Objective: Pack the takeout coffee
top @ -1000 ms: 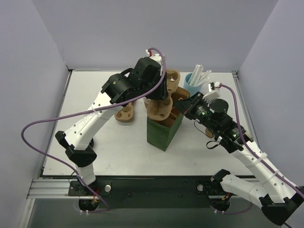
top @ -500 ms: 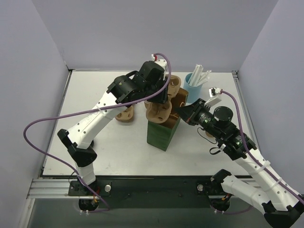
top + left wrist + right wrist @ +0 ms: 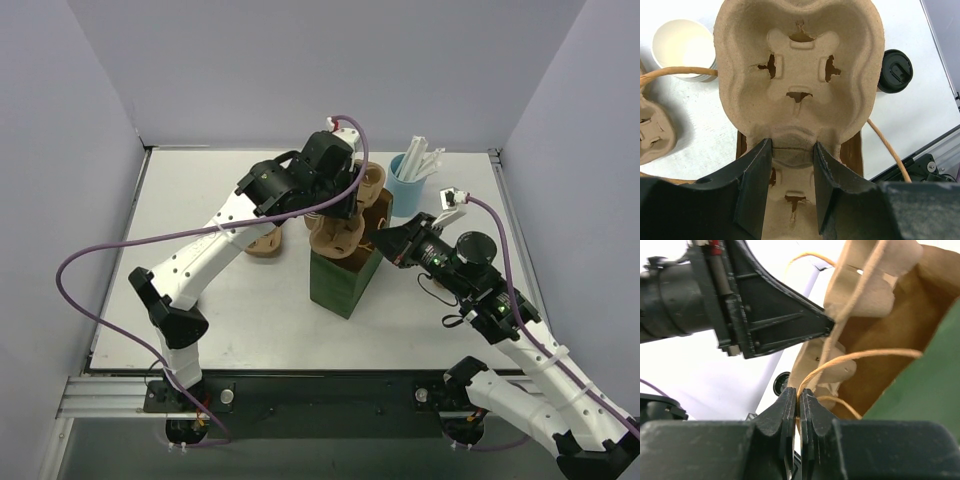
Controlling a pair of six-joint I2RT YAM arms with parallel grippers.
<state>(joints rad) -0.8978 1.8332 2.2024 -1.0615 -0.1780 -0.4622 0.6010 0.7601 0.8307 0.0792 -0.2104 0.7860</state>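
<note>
Two grippers, both busy. The left gripper has its fingers partway closed on the narrow middle of a moulded brown pulp cup carrier, holding it right over the mouth of the green paper bag mid-desk. The right gripper is pinched tight on the bag's tan twine handle. The takeout coffee, a cup with a round black plastic lid, stands on the white desk beside the bag, not in it. A lidless tan paper cup sits on the carrier's other side.

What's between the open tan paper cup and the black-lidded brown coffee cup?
The moulded brown pulp cup carrier, held by the left gripper; the left wrist view shows it.
</note>
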